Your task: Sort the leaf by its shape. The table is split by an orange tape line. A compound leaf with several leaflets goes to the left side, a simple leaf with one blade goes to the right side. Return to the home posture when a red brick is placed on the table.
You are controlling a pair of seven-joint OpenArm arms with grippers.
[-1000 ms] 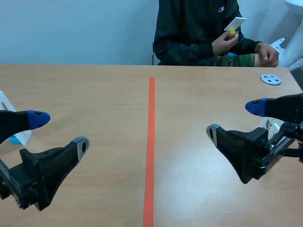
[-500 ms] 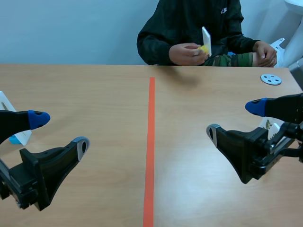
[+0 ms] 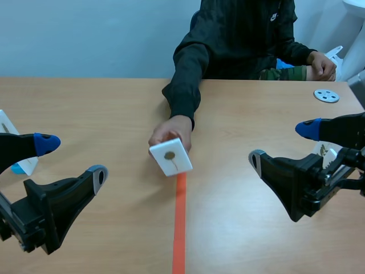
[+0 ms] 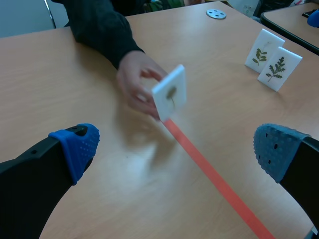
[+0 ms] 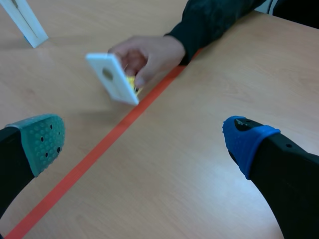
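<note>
While the card is not yet released, the left jaws and right jaws sit low at the near edge, one on each side of the tape line point(image 3: 180, 228). Both are spread wide and hold nothing.

Further out, over the line at mid-worktop point(image 3: 102, 108), a person's hand point(image 3: 171, 130) holds a white card point(image 3: 170, 156) at a tilt. Whether its lower edge touches the worktop cannot be told. The card bears one small rounded blade on a stalk, which reads as a simple leaf.

Judgement: the step in hand is presentation, and sorting has not begun. The next move calls for waiting until the hand clears. The right jaws should then close on the card's edges and set it on the right side.

A grey disc point(image 3: 327, 95) lies far right.
</note>
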